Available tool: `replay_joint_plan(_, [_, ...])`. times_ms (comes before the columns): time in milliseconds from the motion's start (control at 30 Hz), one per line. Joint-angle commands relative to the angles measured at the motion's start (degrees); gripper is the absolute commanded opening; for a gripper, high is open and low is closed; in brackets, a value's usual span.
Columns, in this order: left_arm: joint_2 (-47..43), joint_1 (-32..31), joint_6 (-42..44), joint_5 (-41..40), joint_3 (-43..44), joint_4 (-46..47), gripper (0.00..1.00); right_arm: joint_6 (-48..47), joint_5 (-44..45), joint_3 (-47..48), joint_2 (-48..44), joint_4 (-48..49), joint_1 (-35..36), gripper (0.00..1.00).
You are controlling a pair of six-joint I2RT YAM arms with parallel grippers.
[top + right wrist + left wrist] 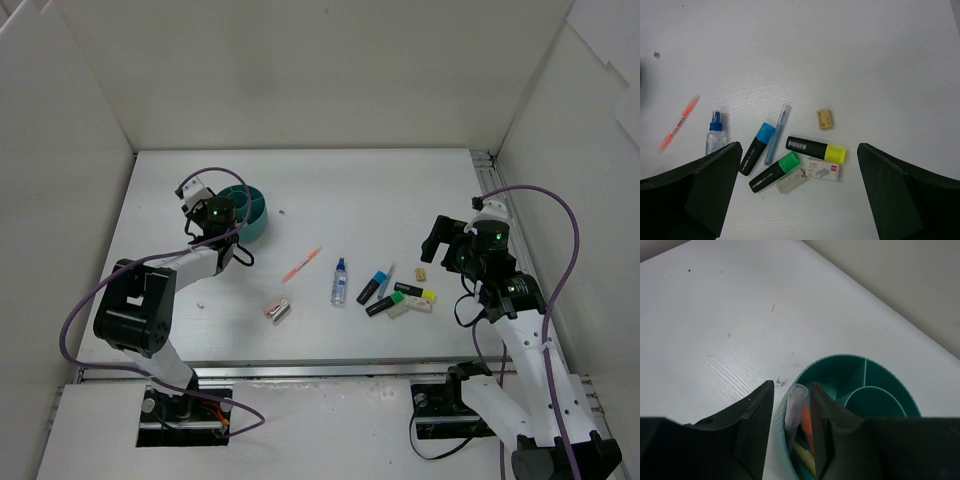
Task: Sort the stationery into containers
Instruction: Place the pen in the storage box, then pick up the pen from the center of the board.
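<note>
Two jaw sets, two states. Left gripper (791, 390): jaws a little apart, not pinching. A clear-capped pen (796, 402) stands between my fingers (757, 412), close to the 3 o'clock one, with daylight on the 9 o'clock side. Its lower end is inside the teal tub (880, 377), in the compartment nearest my wrist cam, next to an orange pen (806, 422) and a yellow pen (804, 456). Overhead, the teal tub (256, 212) sits at 10 o'clock on the table (350, 190). My left gripper (220, 215) covers its 9 o'clock rim, so those three pens show on the wrist cam only. Right gripper (798, 150): jaws spread wide, hovering, well apart from the tub. Its wrist cam has the loose pile centred between the fingers. Blue highlighter (758, 149), green highlighter (775, 171) and yellow highlighter (816, 149) lie fanned together, with a thin blue pen (776, 134) just beside the blue one. White eraser (823, 169) is at 6 o'clock of the yellow one, translucent eraser (791, 180) is just beside the green cap, and tan eraser (824, 119) lies alone at 1 o'clock. Blue-capped bottle (715, 135) is at 9 o'clock, pink-orange pen (678, 124) further out the same way. Overhead, the pile lies at 7 o'clock of the right gripper (440, 240). That view adds a pink eraser (277, 310) at 8 o'clock of the bottle, outside the wrist cam's frame.
</note>
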Motion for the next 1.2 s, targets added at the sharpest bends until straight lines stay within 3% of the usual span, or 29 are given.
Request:
replay_joint_plan(0, [-4.07,-0.47,-3.95,-2.59,-0.75,0.93,0.32,-0.71,-1.11,-0.03,-0.15,3.59,0.09,0.98])
replay_joint_plan(200, [-9.07,-1.08,-3.34,-1.97,-2.51,0.23,0.59,-0.53,-1.64,-0.38,-0.77,3.68,0.01,0.98])
replay_joint_plan(367, [-14.44,-1.61,-1.84,1.01,-2.42,-3.81,0.72,-0.36,-2.26,-0.65,-1.91,3.85,0.09,0.98])
replay_joint_plan(467, [-17.87,-2.66,3.25,7.58,0.81,-8.9,0.88,-0.36,-3.31,-0.56,-2.26,3.77,0.09,0.98])
replay_joint_plan(533, [-19.19,-3.19,11.32,19.05,4.06,-15.1,0.99,-0.36,-4.53,-0.74,-2.35,3.94,0.09,0.98])
replay_joint_plan(700, [-15.16,-7.92,23.27,37.72,17.17,-36.9,1.0,-0.18,-7.09,-0.56,-0.6,3.94,0.18,0.98])
replay_joint_plan(933, [-10.33,-16.45,28.39,45.04,17.44,-42.57,0.99,-0.09,-7.8,-0.56,0.2,3.94,0.27,0.98])
replay_joint_plan(1167, [6.54,-18.04,28.48,49.97,29.56,-52.22,1.0,0.26,-6.83,-1.26,-0.77,3.85,0.53,0.98])
